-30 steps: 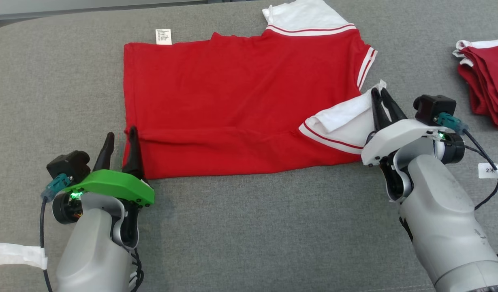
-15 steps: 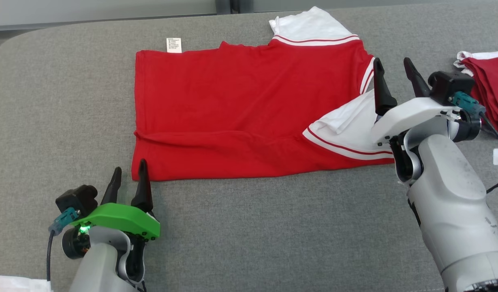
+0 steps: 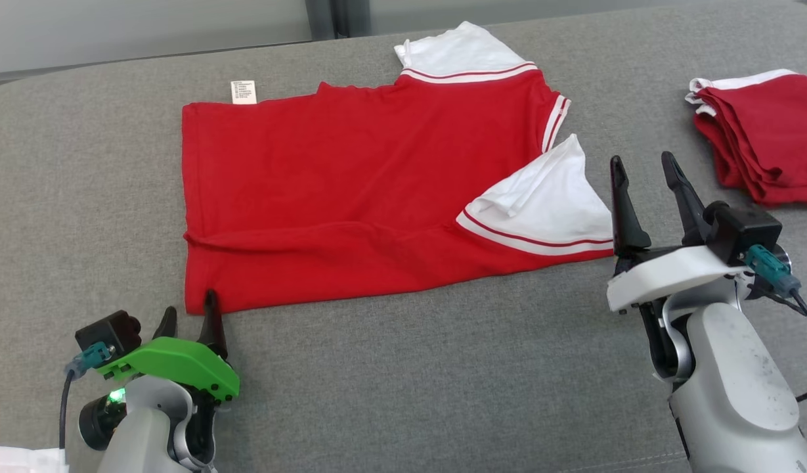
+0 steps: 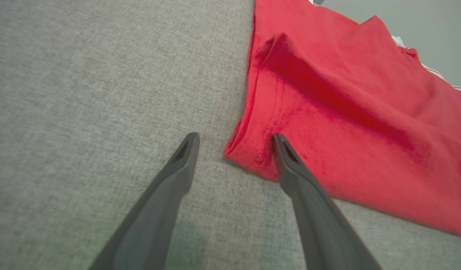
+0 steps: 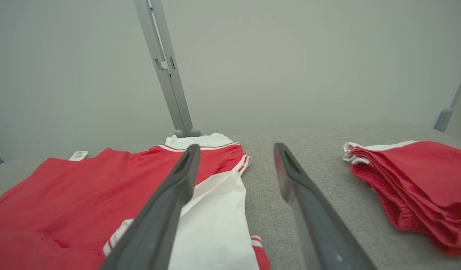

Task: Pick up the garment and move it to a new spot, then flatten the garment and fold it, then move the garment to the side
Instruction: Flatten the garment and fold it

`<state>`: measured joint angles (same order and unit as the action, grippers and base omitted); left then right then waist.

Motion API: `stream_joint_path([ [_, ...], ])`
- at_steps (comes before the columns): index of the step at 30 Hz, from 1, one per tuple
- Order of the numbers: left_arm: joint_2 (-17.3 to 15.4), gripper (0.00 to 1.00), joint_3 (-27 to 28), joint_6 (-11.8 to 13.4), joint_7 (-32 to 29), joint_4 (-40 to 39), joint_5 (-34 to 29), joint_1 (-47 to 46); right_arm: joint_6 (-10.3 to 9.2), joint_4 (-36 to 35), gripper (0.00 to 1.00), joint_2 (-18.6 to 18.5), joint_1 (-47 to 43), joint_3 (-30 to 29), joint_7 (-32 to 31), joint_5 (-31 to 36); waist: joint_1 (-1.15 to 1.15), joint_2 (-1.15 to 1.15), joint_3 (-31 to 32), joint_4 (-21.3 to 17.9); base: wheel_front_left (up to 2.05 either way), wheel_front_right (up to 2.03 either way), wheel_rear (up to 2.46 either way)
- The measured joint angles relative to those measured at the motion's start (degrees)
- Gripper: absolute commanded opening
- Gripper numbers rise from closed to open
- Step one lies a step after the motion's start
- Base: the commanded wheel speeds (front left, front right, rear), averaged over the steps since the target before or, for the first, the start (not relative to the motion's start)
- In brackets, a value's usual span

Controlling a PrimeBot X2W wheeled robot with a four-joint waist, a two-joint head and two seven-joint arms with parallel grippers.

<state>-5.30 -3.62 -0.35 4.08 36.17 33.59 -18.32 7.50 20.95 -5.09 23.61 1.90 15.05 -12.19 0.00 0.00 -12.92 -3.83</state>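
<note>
Our left claw [image 3: 190,309] stands open and empty, with the near corner of the red garment [image 3: 350,197] between its fingers. The garment lies flat on the grey surface [image 3: 410,381]. Our right claw [image 3: 641,159] is wide open and empty, just right of the white sleeve [image 3: 541,203]. Further right sits a folded red stack [image 3: 764,144].

- Bright, even, diffuse light across the grey surface [image 3: 403,368].
- Soft shadow on it beneath the left gripper [image 4: 235,137] (with a faint green tint).
- Left wrist view slightly blurred across the garment [image 4: 346,123].
- Right wrist view: far background hazy.
</note>
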Motion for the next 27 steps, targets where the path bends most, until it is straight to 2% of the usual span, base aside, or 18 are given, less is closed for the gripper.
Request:
stream_joint_path([
  [1, -0.13, 1.00, 0.04, 0.44, -0.40, -0.11, 0.00, -0.04, 0.00, -0.75, 1.00, 0.04, -0.86, -0.10, 0.00, 0.15, 0.00, 0.00, -0.13, -0.31, 0.00, 0.00, 0.00],
  [2, -0.25, 0.89, -0.04, 0.79, -0.90, -0.29, 0.00, -0.07, 0.00, -1.53, 1.00, 0.03, -1.63, -0.23, 0.00, 0.32, 0.00, 0.00, -0.26, -0.59, 0.00, 0.00, 0.00],
  [3, -0.45, 0.58, -0.18, 0.89, -1.34, -0.42, -0.01, -0.10, 0.00, -2.11, 1.00, 0.02, -2.20, -0.30, -0.08, 0.35, 0.00, 0.00, -0.34, -0.78, 0.00, 0.00, 0.00],
  [6, -1.00, 0.00, -0.82, 1.44, -3.14, -0.87, -0.26, -0.13, 0.00, -3.92, 1.00, 0.03, -4.02, -0.59, -1.24, 1.02, 0.00, 0.00, -0.48, -1.30, 0.00, 0.00, 0.00],
  [16, -2.16, 0.00, -3.81, 2.60, -7.58, -7.73, -1.98, 1.82, 0.00, -3.64, 1.00, 0.53, -8.33, -2.98, -10.98, 3.44, 0.00, 0.00, -0.16, -0.73, 0.00, 0.00, 0.00],
  [20, -2.78, 0.00, -4.07, 3.42, -8.57, -12.06, -2.23, 2.89, 0.00, -0.31, 1.00, 0.88, -8.34, -3.93, -13.45, 3.90, 0.00, 0.00, -0.07, 0.00, 0.00, 0.00, 0.00],
  [27, -3.42, 0.00, -3.99, 4.66, -9.80, -16.95, -2.21, 5.13, 0.00, 7.65, 1.00, 1.31, -4.35, -5.22, -13.85, 3.96, 0.00, 0.00, -0.16, 1.34, 0.00, 0.00, 0.00],
])
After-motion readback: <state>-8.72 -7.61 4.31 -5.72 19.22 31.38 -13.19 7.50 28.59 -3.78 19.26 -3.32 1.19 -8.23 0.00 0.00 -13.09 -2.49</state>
